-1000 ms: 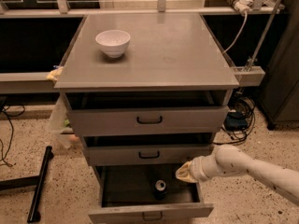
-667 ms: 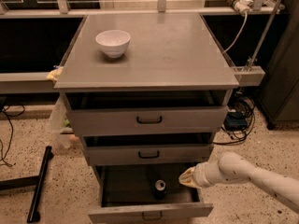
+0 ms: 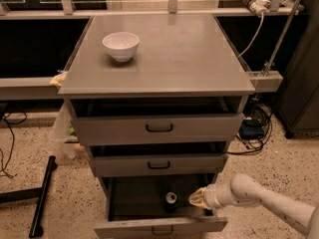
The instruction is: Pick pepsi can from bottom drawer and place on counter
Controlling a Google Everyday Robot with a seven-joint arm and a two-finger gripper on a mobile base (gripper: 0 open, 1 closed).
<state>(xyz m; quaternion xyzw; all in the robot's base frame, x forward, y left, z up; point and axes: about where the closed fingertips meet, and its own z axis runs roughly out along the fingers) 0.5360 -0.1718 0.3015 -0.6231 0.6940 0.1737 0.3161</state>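
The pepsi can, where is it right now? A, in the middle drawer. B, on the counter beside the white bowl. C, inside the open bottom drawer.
C: the pepsi can stands in the open bottom drawer, with the claw close beside it.

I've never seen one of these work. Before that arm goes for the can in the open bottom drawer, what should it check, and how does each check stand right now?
1. Bottom drawer pulled open: ok.
2. Pepsi can upright, silver top showing: ok.
3. Gripper inside the drawer, level with the can: ok.
4. Gripper touching the can: not ok, a gap shows between them.
5. Bare counter beside the white bowl: ok.
6. Room to lift the can out under the middle drawer: cannot tell.
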